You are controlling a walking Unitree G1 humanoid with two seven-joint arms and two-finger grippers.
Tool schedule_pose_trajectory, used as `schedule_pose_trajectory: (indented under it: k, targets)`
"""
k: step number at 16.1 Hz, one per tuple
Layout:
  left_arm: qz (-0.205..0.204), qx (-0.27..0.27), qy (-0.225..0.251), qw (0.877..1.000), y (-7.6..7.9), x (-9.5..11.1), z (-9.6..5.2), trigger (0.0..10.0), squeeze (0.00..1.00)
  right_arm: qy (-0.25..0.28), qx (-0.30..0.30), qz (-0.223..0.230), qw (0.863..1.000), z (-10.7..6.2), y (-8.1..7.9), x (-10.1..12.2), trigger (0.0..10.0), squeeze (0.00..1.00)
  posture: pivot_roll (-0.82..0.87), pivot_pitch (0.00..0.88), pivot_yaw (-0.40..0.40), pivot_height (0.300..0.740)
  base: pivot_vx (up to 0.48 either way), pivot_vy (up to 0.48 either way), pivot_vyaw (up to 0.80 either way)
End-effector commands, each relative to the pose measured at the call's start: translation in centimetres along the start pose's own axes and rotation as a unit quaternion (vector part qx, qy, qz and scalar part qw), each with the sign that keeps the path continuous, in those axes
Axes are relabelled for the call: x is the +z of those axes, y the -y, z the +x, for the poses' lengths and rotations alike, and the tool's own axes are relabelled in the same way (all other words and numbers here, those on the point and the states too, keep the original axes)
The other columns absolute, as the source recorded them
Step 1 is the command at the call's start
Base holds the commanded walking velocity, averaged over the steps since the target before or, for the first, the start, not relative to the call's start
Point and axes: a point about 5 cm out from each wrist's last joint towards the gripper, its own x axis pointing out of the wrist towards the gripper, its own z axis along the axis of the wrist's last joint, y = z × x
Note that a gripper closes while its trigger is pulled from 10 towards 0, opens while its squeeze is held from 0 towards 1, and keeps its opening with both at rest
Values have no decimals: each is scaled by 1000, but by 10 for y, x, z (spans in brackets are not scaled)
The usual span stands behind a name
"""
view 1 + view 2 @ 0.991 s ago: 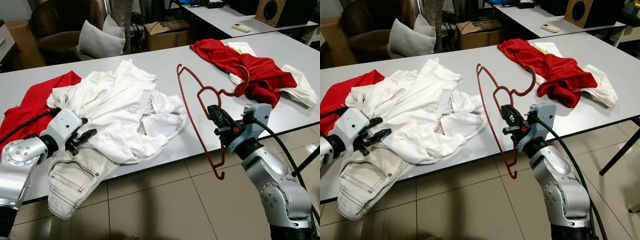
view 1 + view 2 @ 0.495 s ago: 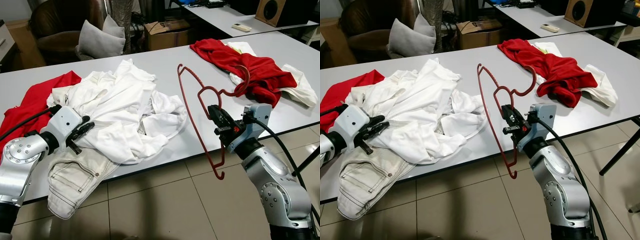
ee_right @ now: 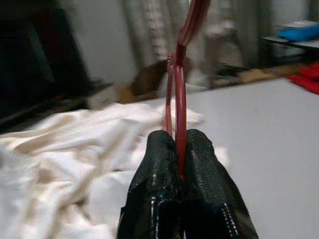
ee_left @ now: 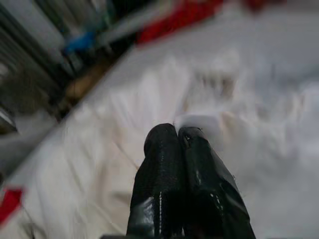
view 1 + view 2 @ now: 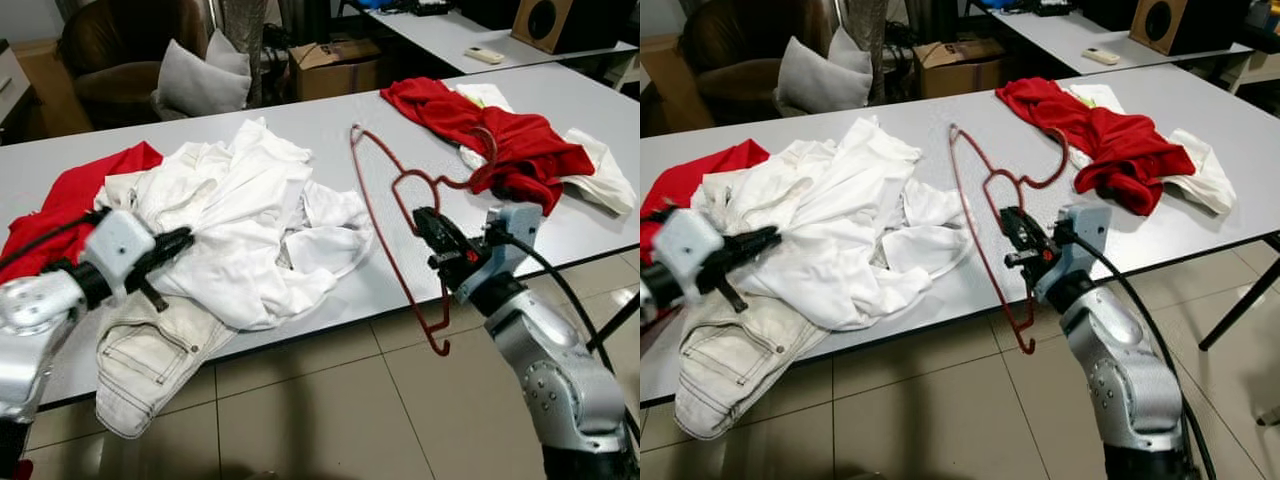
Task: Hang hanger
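A dark red hanger (image 5: 378, 200) stands nearly upright over the table's front edge, its hook toward the red garment (image 5: 500, 130). My right gripper (image 5: 428, 232) is shut on the hanger (image 3: 180, 104) near its neck, with the fingers (image 3: 204, 164) pressed on the thin bar. A heap of white clothes (image 5: 240, 210) lies mid-table. My left gripper (image 4: 175, 132) has its fingers together, tips against the near left edge of that white heap (image 4: 239, 99). I cannot tell whether cloth is pinched between them. The left arm is blurred.
Beige jeans (image 5: 150, 360) hang over the grey table's (image 5: 330, 120) front edge. A red cloth (image 5: 70, 200) lies at the left, a white cloth (image 5: 600, 185) at the right. An armchair with a grey cushion (image 5: 200, 80), a cardboard box (image 5: 335, 65) and a second table stand behind.
My left gripper has risen and pushed forward onto the white heap, and its fingers have come together. The hanger in my right gripper has tipped slightly toward the table.
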Motion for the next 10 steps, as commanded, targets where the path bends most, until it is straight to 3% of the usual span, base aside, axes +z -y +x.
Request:
schedule_pose_trajectory:
  k: [1, 4, 5, 6, 7, 9, 10]
  targets:
    - [4, 39, 47, 998, -17, 18, -6, 0, 0, 11, 52, 0, 999, 2, -8, 10, 10000, 0, 57, 0, 75, 740, 0, 0, 0]
    - [-42, 86, 140, 986, -46, 52, -15, 0, 0, 4, 155, 0, 988, 0, -13, 22, 10000, 0, 81, 0, 51, 740, 0, 0, 0]
    - [-75, 91, 174, 978, -52, 61, -17, 0, 0, 2, 178, 1, 984, 1, -14, 25, 10000, 0, 87, 0, 48, 740, 0, 0, 0]
    - [-108, 80, 195, 972, -52, 65, -17, 0, 0, 3, 198, 6, 980, 1, -16, 27, 10000, 0, 89, 0, 45, 740, 0, 0, 0]
    - [-172, 30, 224, 959, -45, 70, -16, 0, 0, 4, 251, 27, 968, 2, -23, 31, 10000, 0, 92, 0, 44, 740, 0, 0, 0]
    - [-164, -9, 172, 971, -34, 63, -11, 0, 0, 0, 277, 32, 960, 1, -27, 33, 10000, 0, 97, 0, 41, 740, 0, 0, 0]
    - [-113, -4, 83, 990, -28, 45, 0, 0, 0, 9, 251, 24, 968, 3, -19, 36, 10000, 0, 99, 0, 39, 740, 0, 0, 0]
